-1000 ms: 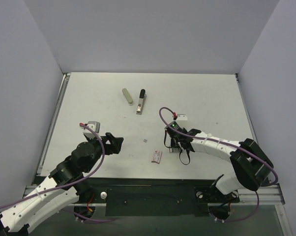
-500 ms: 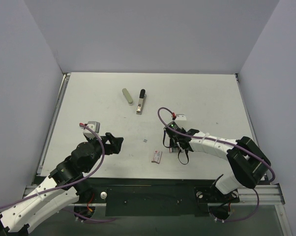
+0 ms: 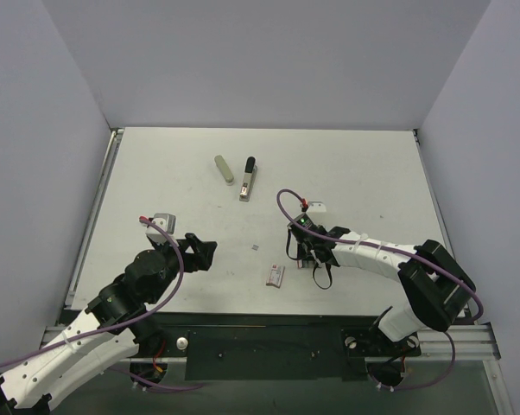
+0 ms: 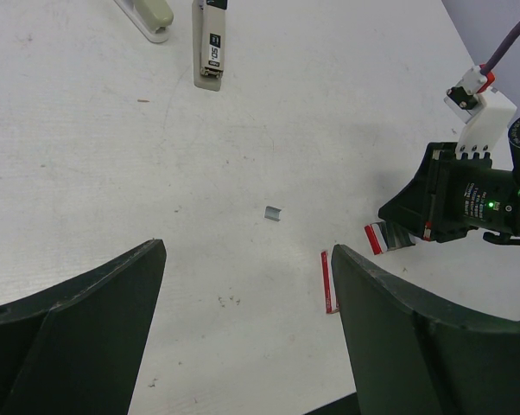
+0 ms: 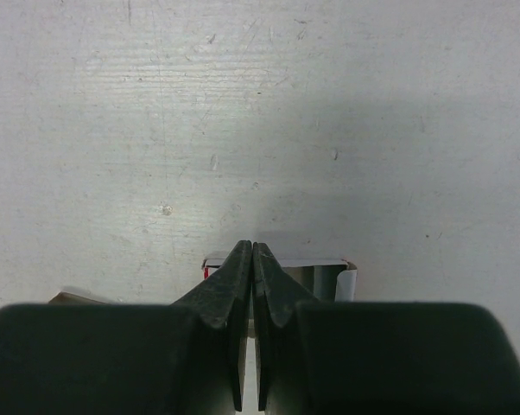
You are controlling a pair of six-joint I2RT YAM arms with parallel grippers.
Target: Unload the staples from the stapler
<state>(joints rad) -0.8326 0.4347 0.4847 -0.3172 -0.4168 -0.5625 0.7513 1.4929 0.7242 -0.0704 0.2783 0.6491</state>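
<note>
The stapler (image 3: 248, 179), with a black top arm over a silvery base, lies closed at the back middle of the table; it also shows in the left wrist view (image 4: 210, 43). My left gripper (image 3: 205, 252) is open and empty, high over the table at the front left. My right gripper (image 3: 300, 252) is shut, its tips together (image 5: 252, 245) over a small open red-and-white staple box (image 5: 329, 275). I see nothing between the jaws. The box shows at the gripper's tip in the left wrist view (image 4: 383, 237).
An olive-grey rounded bar (image 3: 224, 169) lies left of the stapler. A red-edged box sleeve (image 3: 274, 276) lies near the front middle. A small loose staple piece (image 4: 272, 213) lies between the grippers. Grey walls surround the table.
My right gripper has shifted slightly left over the staple box and its wrist has turned a little. The left arm, stapler and bar have not moved.
</note>
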